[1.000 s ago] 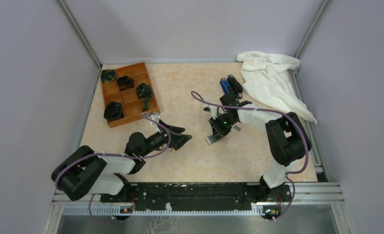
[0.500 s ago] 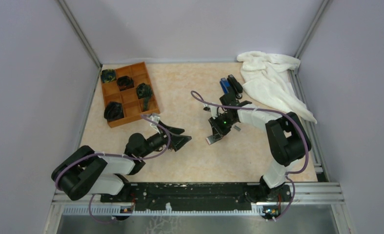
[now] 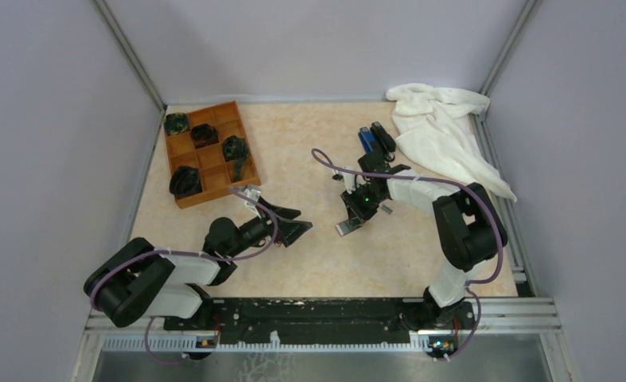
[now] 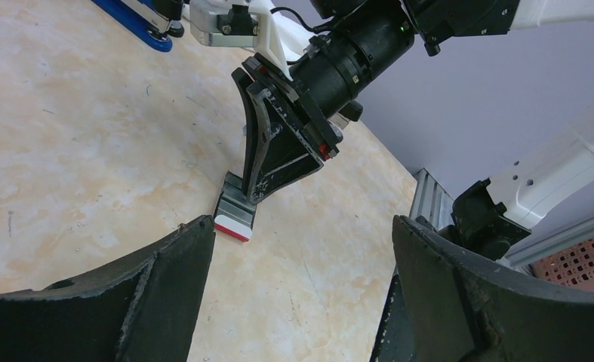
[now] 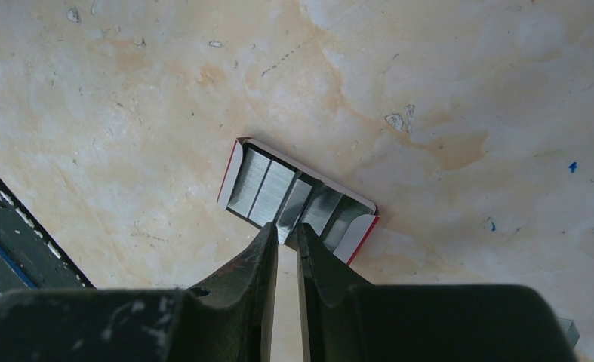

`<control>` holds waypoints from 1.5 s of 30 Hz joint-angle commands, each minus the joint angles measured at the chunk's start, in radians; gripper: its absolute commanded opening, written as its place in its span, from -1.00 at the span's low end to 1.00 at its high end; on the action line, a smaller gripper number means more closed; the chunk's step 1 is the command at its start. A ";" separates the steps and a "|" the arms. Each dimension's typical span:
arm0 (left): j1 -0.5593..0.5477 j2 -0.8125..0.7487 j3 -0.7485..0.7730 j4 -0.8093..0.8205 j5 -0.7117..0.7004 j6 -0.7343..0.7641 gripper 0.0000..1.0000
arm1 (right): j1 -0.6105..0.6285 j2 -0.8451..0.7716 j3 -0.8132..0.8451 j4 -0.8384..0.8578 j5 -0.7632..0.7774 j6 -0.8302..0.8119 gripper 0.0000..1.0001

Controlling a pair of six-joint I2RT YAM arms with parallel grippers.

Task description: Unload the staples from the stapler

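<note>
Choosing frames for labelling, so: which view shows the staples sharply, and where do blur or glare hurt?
Right wrist view: staple strips in the box are crisp, with a mild sheen; the right hand is dark and soft. Left wrist view: left hand blurred, box small. Top view: even light, strips unresolvable.

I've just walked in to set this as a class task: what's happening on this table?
The right hand, tips nearly together, seems to pinch a silvery strip of staples at the edge of a small flat white-and-red box. The left hand hovers open nearby, holding nothing. A slim black stapler and a blue stapler lie at the far side, untouched.
</note>
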 commanded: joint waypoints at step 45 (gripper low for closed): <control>-0.008 0.012 -0.012 0.065 0.003 -0.010 0.85 | 0.010 0.014 0.039 0.014 -0.095 0.027 -0.70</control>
